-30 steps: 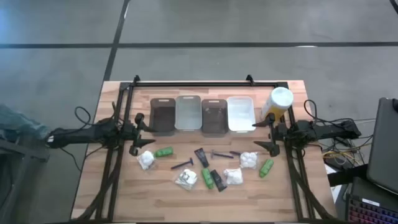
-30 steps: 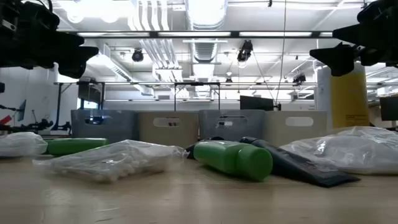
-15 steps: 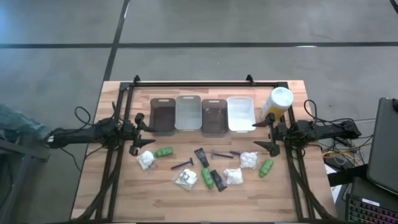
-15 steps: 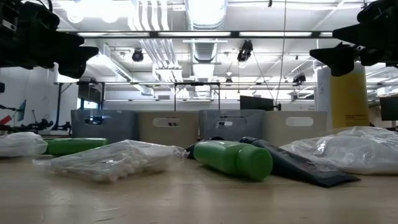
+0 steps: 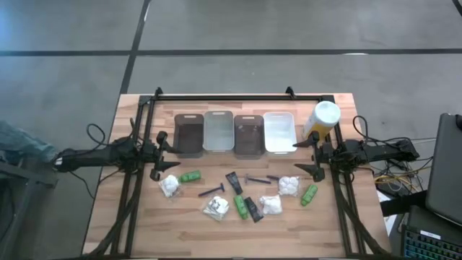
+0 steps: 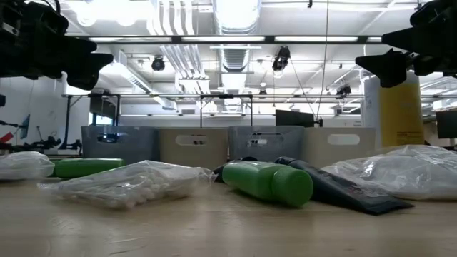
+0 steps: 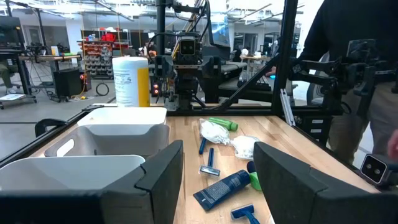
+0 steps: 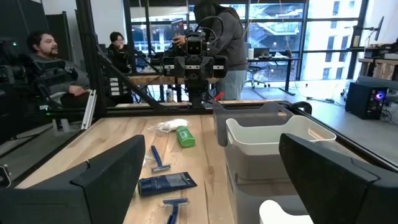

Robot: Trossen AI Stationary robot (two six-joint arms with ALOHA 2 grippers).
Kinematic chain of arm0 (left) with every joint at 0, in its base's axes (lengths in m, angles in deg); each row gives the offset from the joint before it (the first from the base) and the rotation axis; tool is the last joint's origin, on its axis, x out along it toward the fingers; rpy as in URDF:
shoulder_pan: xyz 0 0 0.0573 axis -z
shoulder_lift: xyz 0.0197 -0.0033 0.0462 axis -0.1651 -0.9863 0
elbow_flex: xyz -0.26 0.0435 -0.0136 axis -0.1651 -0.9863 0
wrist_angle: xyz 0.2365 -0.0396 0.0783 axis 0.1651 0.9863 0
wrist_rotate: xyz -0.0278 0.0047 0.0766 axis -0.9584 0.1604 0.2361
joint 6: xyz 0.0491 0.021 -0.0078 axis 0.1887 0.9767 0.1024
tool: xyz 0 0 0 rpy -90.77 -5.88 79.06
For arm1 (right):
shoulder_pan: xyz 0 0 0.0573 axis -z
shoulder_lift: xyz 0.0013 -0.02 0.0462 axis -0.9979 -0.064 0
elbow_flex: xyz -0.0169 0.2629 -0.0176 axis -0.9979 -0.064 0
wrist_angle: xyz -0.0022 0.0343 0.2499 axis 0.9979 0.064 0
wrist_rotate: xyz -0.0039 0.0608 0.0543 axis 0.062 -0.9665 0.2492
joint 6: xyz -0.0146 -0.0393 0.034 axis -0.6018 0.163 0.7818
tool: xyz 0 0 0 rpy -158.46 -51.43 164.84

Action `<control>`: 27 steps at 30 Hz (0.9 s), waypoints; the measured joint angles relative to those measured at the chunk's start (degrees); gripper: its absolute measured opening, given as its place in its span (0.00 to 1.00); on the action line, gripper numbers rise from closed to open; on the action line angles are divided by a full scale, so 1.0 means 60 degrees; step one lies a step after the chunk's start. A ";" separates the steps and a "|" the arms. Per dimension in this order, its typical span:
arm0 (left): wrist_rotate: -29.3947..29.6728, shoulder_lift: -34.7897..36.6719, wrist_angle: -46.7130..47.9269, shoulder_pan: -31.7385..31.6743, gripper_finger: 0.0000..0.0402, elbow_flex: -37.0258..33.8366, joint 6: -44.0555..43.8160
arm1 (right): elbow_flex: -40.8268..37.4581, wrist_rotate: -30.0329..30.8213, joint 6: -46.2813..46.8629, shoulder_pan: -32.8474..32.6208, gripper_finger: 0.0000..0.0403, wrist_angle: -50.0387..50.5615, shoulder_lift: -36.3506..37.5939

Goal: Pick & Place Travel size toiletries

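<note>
The toiletries lie scattered on the near half of the wooden table. Among them are green bottles (image 5: pixel 190 175) (image 5: pixel 309 194) (image 5: pixel 240 206), white clear-wrapped packets (image 5: pixel 170 185) (image 5: pixel 216 209) (image 5: pixel 289 185), black tubes (image 5: pixel 234 182) (image 5: pixel 253 209) and blue-handled razors (image 5: pixel 211 191) (image 5: pixel 254 179). My left gripper (image 5: pixel 166 154) (image 7: pixel 217 180) hangs open over the table's left side, above and clear of the items. My right gripper (image 5: pixel 300 157) (image 8: pixel 211 180) hangs open over the right side, likewise touching nothing. The low view shows a green bottle (image 6: pixel 268 182) and a packet (image 6: pixel 121 184) lying flat.
Four grey and white bins (image 5: pixel 189 133) (image 5: pixel 219 131) (image 5: pixel 247 134) (image 5: pixel 279 131) stand in a row on the far half. A tall yellow bottle with a white cap (image 5: pixel 323 119) stands right of them. People (image 8: pixel 217 37) (image 8: pixel 43 59) (image 7: pixel 348 93) show beyond the table.
</note>
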 joint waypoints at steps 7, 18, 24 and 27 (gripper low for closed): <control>0.0000 0.0000 0.0000 0.0001 0.50 0.0001 -0.0001 | 0.0000 -0.0001 0.0002 -0.0004 0.91 0.0000 0.0000; 0.0692 -0.0018 -0.0885 -0.0004 0.50 0.0000 -0.0104 | 0.0000 0.0203 0.0172 0.0011 0.91 -0.0752 0.0003; 0.1079 -0.0022 -0.3183 -0.0004 0.50 -0.0002 -0.2054 | 0.0007 0.0311 0.2360 0.0014 0.91 -0.2471 0.0010; 0.1082 -0.0025 -0.4034 -0.0004 0.50 -0.0002 -0.2464 | 0.0007 0.0445 0.4427 0.0011 0.91 -0.3677 -0.0117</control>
